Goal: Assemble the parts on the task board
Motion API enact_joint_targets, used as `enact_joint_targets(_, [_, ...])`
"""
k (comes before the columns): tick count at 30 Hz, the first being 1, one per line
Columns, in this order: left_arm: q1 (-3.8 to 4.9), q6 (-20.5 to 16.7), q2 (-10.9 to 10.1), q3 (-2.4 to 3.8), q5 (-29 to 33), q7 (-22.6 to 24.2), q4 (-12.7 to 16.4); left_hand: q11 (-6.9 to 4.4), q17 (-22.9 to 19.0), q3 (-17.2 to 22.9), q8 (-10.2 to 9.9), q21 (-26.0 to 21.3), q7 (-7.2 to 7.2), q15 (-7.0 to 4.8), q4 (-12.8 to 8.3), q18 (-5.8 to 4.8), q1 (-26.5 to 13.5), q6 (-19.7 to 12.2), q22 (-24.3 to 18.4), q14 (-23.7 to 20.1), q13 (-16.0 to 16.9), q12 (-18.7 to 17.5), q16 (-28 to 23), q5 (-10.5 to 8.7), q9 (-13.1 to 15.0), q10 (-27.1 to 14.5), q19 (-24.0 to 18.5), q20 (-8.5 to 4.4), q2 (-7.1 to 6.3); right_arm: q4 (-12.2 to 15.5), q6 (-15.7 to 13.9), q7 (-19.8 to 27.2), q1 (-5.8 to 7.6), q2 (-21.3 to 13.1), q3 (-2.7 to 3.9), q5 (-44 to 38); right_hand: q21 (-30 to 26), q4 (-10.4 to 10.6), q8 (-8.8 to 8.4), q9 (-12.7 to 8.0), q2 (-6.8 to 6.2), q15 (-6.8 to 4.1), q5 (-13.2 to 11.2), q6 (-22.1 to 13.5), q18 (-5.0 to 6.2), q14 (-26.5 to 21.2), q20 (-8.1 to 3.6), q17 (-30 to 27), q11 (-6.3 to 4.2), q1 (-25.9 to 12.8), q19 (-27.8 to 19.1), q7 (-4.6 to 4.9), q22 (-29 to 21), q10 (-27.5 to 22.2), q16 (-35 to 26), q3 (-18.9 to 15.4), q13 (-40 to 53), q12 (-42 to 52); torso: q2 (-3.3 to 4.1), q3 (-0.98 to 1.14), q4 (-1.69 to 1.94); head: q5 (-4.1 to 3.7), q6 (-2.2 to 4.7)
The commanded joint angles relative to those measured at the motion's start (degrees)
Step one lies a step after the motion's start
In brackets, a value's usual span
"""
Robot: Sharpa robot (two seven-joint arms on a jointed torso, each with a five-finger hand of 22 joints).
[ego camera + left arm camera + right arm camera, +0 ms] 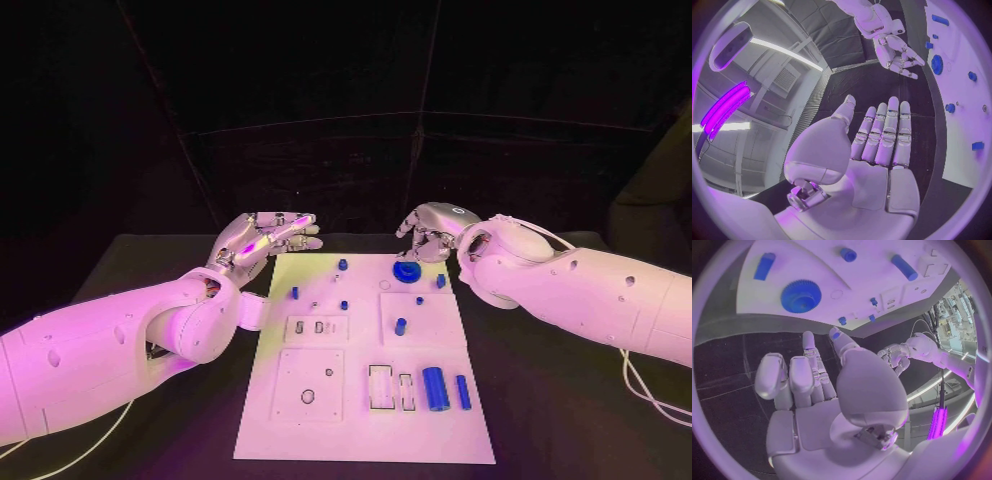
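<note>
Overhead, we see both silver hands poised at the far end of the white task board (361, 440), which lies in the middle of the black desk (562, 420). Our left hand (264, 238) hovers just off the board's far left corner, fingers (891, 131) stretched out flat side by side and holding nothing. Our right hand (434, 228) hangs over the far right corner, its fingers (792, 382) loosely curled toward the palm yet also empty, as the right wrist view makes plain. Just beneath and in front of that hand sits a blue gear (407, 271), the nearest of the parts; a small blue block (441, 281) lies beside it, short blue pegs (342, 265) stand across the far half of the board, and two longer blue cylinders (434, 388) rest beside rectangular slots at the near right. We judge that little or nothing is assembled yet and that the step in hand is the right hand's reach for the gear. To do it well, we would uncurl the fingers before descending, come straight down over the gear's hub, and close evenly on opposite sides of the toothed rim so it lifts level. The neighbouring block is close enough to be knocked, so a steep approach looks safest, with the left hand kept off the board.
</note>
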Motion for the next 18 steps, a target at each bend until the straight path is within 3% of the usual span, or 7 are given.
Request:
enact_joint_targets(1, [0.09, 1.1, 0.0, 0.03, -0.3, 0.2, -0.2, 0.19, -0.1, 0.1, -0.3, -0.4, 0.76, 0.32, -0.3, 0.38, 0.4, -0.4, -0.1, -0.2, -0.1, -0.3, -0.3, 0.27, -0.1, -0.2, 0.3, 0.16, 0.22, 0.6, 4.9, -2.9, 0.18, -1.1, 0.10, 4.5, 0.8, 2.7, -0.47, -0.1, -0.81, -0.68, 1.4, -0.3, -0.76, 1.4, -0.14, 2.0, -0.40, 1.2, 1.0, -0.05, 1.4, 0.2, 1.6, -3.2, 3.6, 3.3, 0.06, -0.04, 0.03, -0.19, 0.03])
enact_joint_targets(5, [0.09, 1.2, 0.1, 0.03, -0.3, 0.2, -0.4, 0.19, -0.1, 0.1, -0.3, -0.4, 0.76, 0.32, -0.3, 0.38, 0.5, -0.4, -0.1, -0.1, 0.0, -0.3, -0.4, 0.27, -0.1, -0.2, 0.3, 0.16, 0.25, 0.3, 6.9, -3.5, 0.22, -1.9, 0.16, 5.1, 1.5, 6.1, -0.66, -0.2, -0.56, -0.86, 1.8, -0.2, -1.05, 1.5, -0.12, 4.3, -0.49, 3.8, 1.6, -0.14, 2.7, -1.2, 3.4, -6.6, 9.7, 8.5, 0.15, 0.02, 0.16, -0.39, 0.04])
enact_joint_targets(6, [0.09, 1.2, 0.2, 0.03, -0.3, 0.2, -0.5, 0.19, -0.1, 0.1, -0.3, -0.4, 0.76, 0.32, -0.3, 0.38, 0.5, -0.4, -0.1, -0.1, 0.0, -0.3, -0.4, 0.27, -0.1, -0.2, 0.3, 0.16, 0.25, 0.1, 7.3, -3.5, 0.22, -1.9, 0.17, 5.2, 1.8, 9.1, -0.70, -0.2, -0.24, -0.87, 2.1, -0.3, -1.06, 1.4, 0.00, 4.9, -0.30, 6.2, 1.6, -0.23, 3.1, -3.8, 4.2, -8.8, 15.2, 13.0, 0.16, 0.02, 0.20, -0.39, 0.00])
enact_joint_targets(12, [0.08, 1.4, 0.4, 0.03, -0.3, 0.1, -0.7, 0.19, -0.1, 0.2, -0.3, -0.4, 0.76, 0.32, -0.4, 0.38, 0.5, -0.4, -0.1, -0.1, 0.0, -0.3, -0.4, 0.27, -0.1, -0.2, 0.3, 0.16, 0.28, -1.5, 9.6, -3.6, 0.22, -1.2, 0.18, 5.4, 2.3, 11.7, -0.71, -0.3, -0.47, -0.47, 1.8, -0.5, -1.22, 1.7, 0.04, 6.9, -0.29, 7.9, 2.1, -0.02, 4.1, -5.0, 5.5, -10.2, 19.6, 16.7, 0.19, -0.09, 0.31, -0.66, -0.16])
enact_joint_targets(18, [0.07, 1.5, 0.6, 0.03, -0.3, 0.1, -0.9, 0.19, -0.1, 0.2, -0.3, -0.4, 0.76, 0.32, -0.4, 0.38, 0.5, -0.4, -0.1, -0.1, 0.0, -0.3, -0.4, 0.27, -0.1, -0.2, 0.3, 0.16, 0.29, -3.1, 11.5, -2.8, 0.19, 0.2, 0.17, 3.9, 3.4, 13.2, -0.55, -0.2, -0.50, -0.43, 1.8, -0.2, -1.68, 2.3, 0.09, 10.9, -0.29, 9.3, 3.6, -0.04, 6.4, -5.7, 7.9, -11.0, 23.7, 20.4, 0.17, -0.05, 0.27, -0.61, -0.27])
